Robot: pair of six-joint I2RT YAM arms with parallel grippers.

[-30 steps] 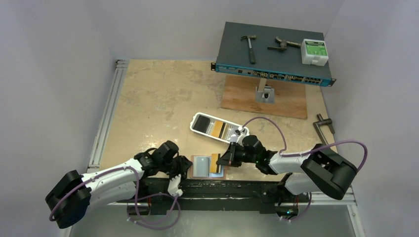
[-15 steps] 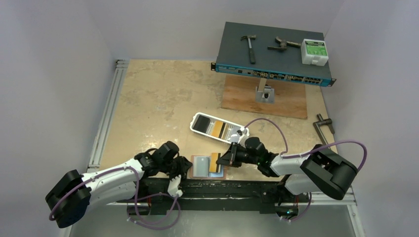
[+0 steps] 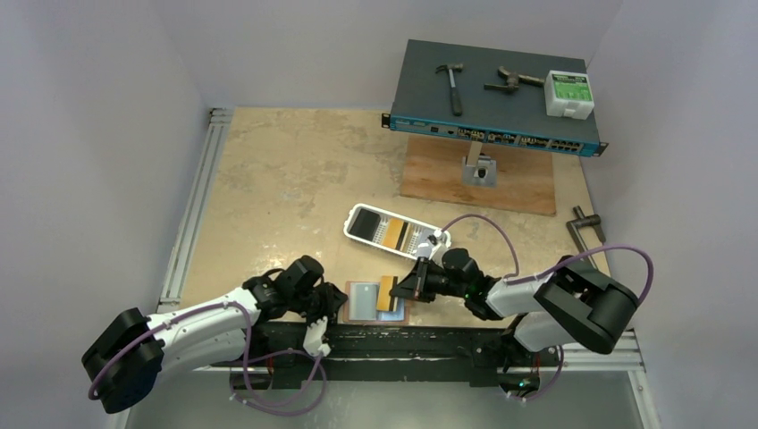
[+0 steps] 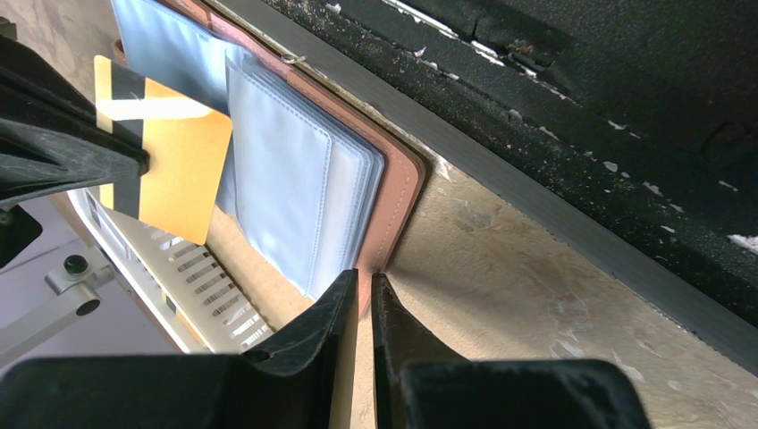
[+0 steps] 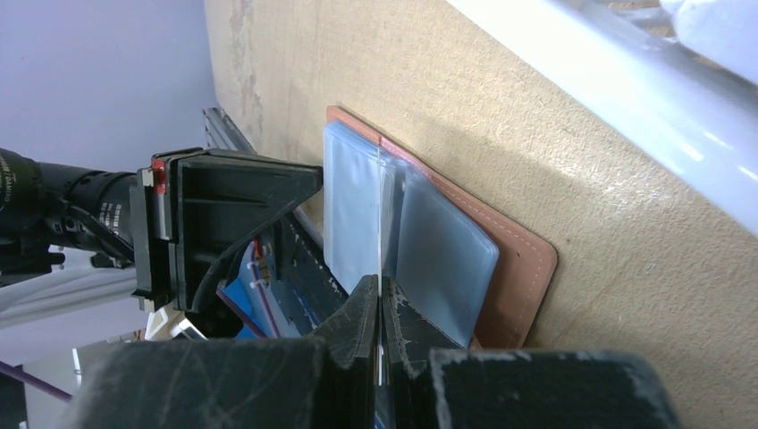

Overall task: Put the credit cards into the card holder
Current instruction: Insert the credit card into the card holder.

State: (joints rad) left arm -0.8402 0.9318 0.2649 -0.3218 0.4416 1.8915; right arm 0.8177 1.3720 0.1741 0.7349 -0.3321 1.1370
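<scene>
The reddish-brown card holder [image 3: 357,315] lies open at the table's near edge, its pale blue-grey sleeves [image 4: 286,179] facing up. My left gripper [image 4: 365,284] is shut on the leather cover's left edge [image 4: 402,192]. My right gripper [image 3: 400,291] is shut on an orange-yellow credit card [image 4: 174,170] with a black stripe. The card is held at a slant over the holder's right half. In the right wrist view it shows only as a thin line between the fingers [image 5: 381,290], running in among the sleeves [image 5: 442,250]. More credit cards, black [image 3: 365,224] and orange [image 3: 393,234], lie in the white tray.
The white slotted tray [image 3: 356,214] sits just behind the holder. At the back stand a blue network switch [image 3: 492,98] carrying a hammer and a white box, a wooden board [image 3: 518,183] and a metal clamp [image 3: 585,223]. A black rail [image 4: 572,125] borders the near edge.
The left jaws have narrowed onto the holder's edge. The right gripper with the orange card has shifted slightly left, over the holder.
</scene>
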